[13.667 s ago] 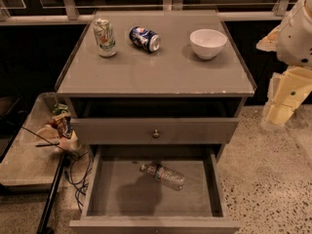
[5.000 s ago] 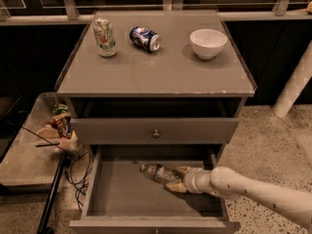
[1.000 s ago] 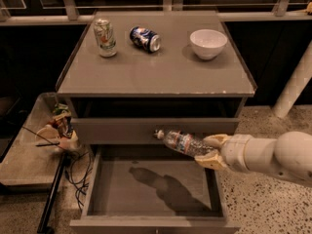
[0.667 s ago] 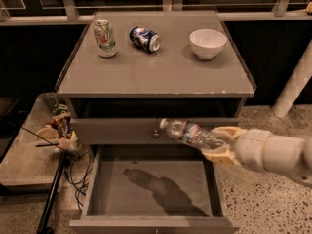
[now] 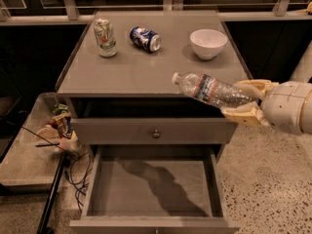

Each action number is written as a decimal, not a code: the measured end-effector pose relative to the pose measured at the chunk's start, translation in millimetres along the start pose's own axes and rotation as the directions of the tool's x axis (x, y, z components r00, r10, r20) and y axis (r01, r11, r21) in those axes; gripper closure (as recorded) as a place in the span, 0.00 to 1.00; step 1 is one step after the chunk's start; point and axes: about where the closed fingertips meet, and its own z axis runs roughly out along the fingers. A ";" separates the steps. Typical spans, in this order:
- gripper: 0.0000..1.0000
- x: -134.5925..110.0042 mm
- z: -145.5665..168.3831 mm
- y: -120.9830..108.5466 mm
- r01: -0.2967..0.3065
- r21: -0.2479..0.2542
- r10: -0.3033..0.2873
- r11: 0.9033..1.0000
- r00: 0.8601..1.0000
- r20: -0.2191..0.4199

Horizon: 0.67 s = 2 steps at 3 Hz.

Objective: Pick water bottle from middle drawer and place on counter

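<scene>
The water bottle (image 5: 210,90) is clear and ribbed, with a white cap and a red, white and blue label. It lies tilted in the air, cap pointing up-left, over the front right edge of the counter (image 5: 146,67). My gripper (image 5: 246,101) comes in from the right and is shut on the bottle's base end. The middle drawer (image 5: 153,189) stands pulled out below, its grey floor bare apart from shadows.
On the counter stand a pale green-and-white can (image 5: 105,37), a dark blue soda can (image 5: 145,38) on its side and a white bowl (image 5: 208,43). A closed drawer front with a knob (image 5: 156,133) sits above the open drawer. A low side shelf with clutter (image 5: 58,128) is at left.
The gripper took the bottle off the drawer floor and has lifted it up and to the right, past the knobbed drawer front to counter height. The drawer now holds nothing.
</scene>
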 end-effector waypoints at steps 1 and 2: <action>1.00 0.0 0.0 0.0 0.000 0.000 0.000 1.000 1.000 0.000; 1.00 -9.6 9.9 1.6 0.028 -0.020 -0.027 0.999 0.999 0.023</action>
